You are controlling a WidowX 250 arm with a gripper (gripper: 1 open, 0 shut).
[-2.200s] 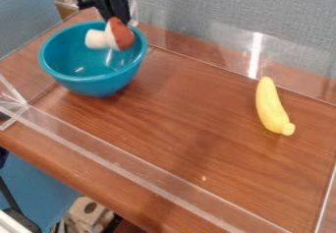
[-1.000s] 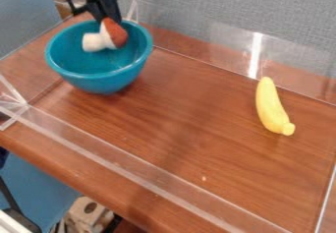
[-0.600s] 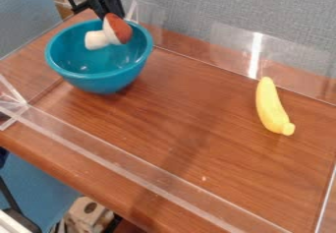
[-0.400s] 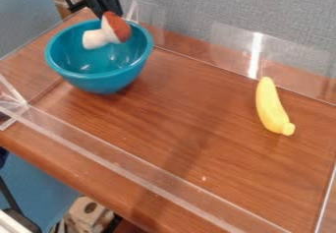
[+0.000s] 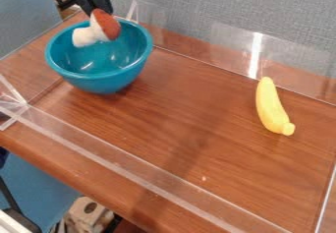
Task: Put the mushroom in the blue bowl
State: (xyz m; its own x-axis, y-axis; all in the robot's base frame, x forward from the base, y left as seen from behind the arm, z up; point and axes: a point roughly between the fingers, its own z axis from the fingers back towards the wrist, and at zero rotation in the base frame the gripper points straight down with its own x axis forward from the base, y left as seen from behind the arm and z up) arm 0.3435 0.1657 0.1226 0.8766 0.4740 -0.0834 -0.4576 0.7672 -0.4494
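Mushroom (image 5: 96, 28) sat up at the rim of the blue bowl (image 5: 101, 58), over its far left part as I saw it, the reddish-brown cap toward the right and the pale stem pointing left. Black pincer (image 5: 97, 9) came down from above, at the far side of the bowl, its tips closed on the cap; grasping the mushroom, by my look. Could not tell whether the mushroom touched the bowl. Bowl stood upright on the brown wooden table (image 5: 178, 129), near its far left corner, teal and glossy, the inside wall showing below and to the right of the mushroom. Yellow banana (image 5: 273, 107) lay on the right part of the table, well apart from the bowl, one end toward the grey wall (image 5: 237, 16) behind. Clear strips ran along the near and far edges of the table, catching some glare.
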